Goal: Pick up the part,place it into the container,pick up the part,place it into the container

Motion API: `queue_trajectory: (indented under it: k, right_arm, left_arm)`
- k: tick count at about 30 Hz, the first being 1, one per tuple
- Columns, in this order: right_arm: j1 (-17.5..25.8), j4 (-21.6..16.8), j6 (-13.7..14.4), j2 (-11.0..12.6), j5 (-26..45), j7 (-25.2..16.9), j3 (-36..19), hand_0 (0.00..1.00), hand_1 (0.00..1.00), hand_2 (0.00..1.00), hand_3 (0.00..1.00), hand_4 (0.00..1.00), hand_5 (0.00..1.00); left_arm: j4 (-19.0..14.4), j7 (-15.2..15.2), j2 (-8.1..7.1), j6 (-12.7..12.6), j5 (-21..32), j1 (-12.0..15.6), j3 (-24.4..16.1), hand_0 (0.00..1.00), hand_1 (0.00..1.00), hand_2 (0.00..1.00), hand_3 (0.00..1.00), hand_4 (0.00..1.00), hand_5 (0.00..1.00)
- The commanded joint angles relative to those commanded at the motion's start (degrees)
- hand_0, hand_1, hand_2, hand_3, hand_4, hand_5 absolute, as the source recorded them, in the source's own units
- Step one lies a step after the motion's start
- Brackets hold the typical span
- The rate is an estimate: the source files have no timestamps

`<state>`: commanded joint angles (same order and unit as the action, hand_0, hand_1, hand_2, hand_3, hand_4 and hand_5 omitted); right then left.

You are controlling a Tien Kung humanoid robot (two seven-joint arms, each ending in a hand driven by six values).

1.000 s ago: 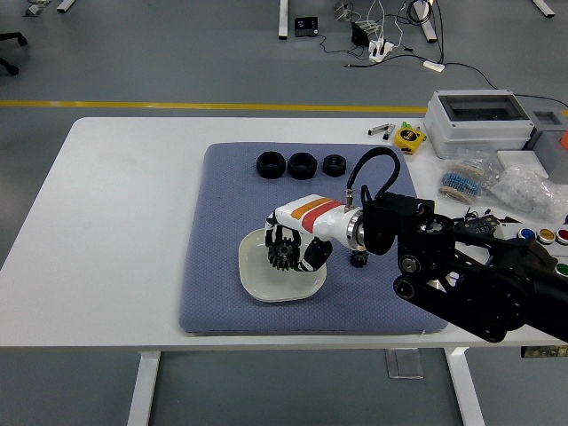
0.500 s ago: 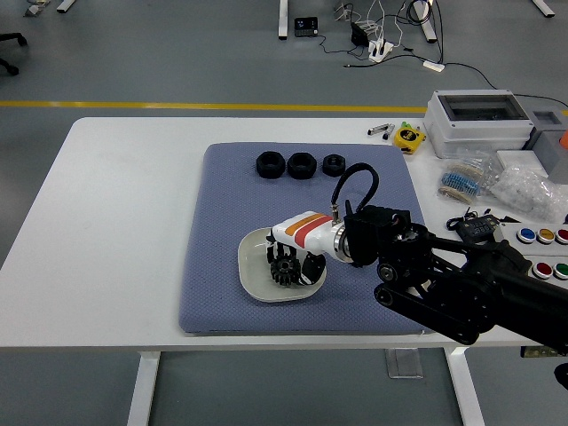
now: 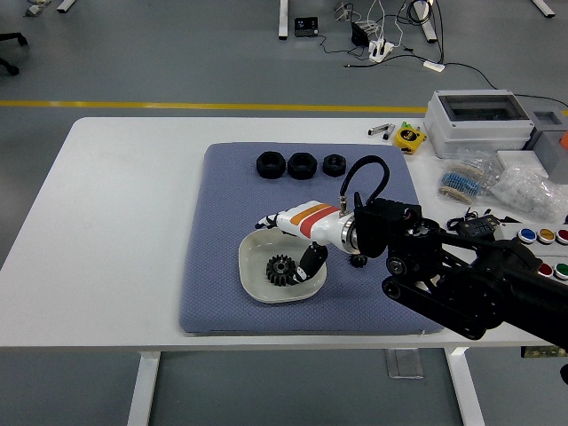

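Note:
A black toothed gear (image 3: pixel 281 270) lies loose in the white dish (image 3: pixel 254 272) on the blue mat (image 3: pixel 222 231). My right hand (image 3: pixel 288 241), white with orange and red stripes, hovers over the dish's right rim with its fingers spread and nothing in them. A second small black gear (image 3: pixel 358 260) peeks out on the mat just right of the wrist, partly hidden by the arm. Three black ring-shaped parts (image 3: pixel 301 164) sit in a row at the mat's far edge. The left arm is out of view.
At the table's right stand a grey box with a clear lid (image 3: pixel 480 121), a small yellow object (image 3: pixel 410 138), bags of small parts (image 3: pixel 497 184) and a panel of coloured buttons (image 3: pixel 543 236). The white table (image 3: pixel 124 222) extends left of the mat.
The hand has let go of the gear, which now lies in the dish. The fingers have spread and the hand has moved slightly down and back to the right.

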<state>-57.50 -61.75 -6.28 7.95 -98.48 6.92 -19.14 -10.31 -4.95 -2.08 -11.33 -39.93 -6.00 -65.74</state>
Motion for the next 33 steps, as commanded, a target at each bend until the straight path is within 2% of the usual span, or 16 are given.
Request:
queue_trajectory:
  k: [3,8,11,12,22,33]
  right_arm:
    - [-0.29,-0.41,1.00,1.67,-0.02,-0.18,-2.25,0.727,0.736,0.870,0.910,0.998,0.166]
    - [-0.76,1.08,0.55,3.86,0.67,0.26,-4.76,0.717,0.722,0.831,0.871,0.998,0.160]
    - [-0.82,2.04,0.29,5.30,-0.17,0.31,-4.19,0.717,0.722,0.831,0.871,0.998,0.160]
    - [-0.69,2.13,0.24,5.62,-0.31,0.33,-3.97,0.707,0.707,0.784,0.814,0.991,0.158]
    - [2.72,2.11,-0.61,9.43,0.48,0.13,-2.81,0.702,0.696,0.768,0.790,0.983,0.160]
    - [4.62,2.08,0.49,10.51,0.49,-0.38,-1.82,0.664,0.659,0.721,0.761,0.960,0.149]
  left_arm:
    - [0.00,0.04,-0.03,0.02,0.05,-0.15,-0.08,0.711,0.606,0.644,0.565,0.619,0.698]
    - [0.00,0.06,-0.01,0.04,0.14,-0.24,-0.16,0.712,0.605,0.643,0.565,0.618,0.697]
    - [0.00,0.03,0.00,0.07,-0.04,-0.25,-0.24,0.712,0.605,0.643,0.565,0.618,0.697]
    - [0.00,0.05,0.01,0.06,-0.01,-0.24,-0.24,0.712,0.605,0.642,0.565,0.618,0.695]
    - [0.00,0.32,0.28,-0.06,0.90,-0.32,0.29,0.711,0.607,0.643,0.565,0.618,0.693]
    - [0.00,0.38,0.33,-0.09,0.90,-0.28,0.09,0.711,0.610,0.643,0.565,0.618,0.696]
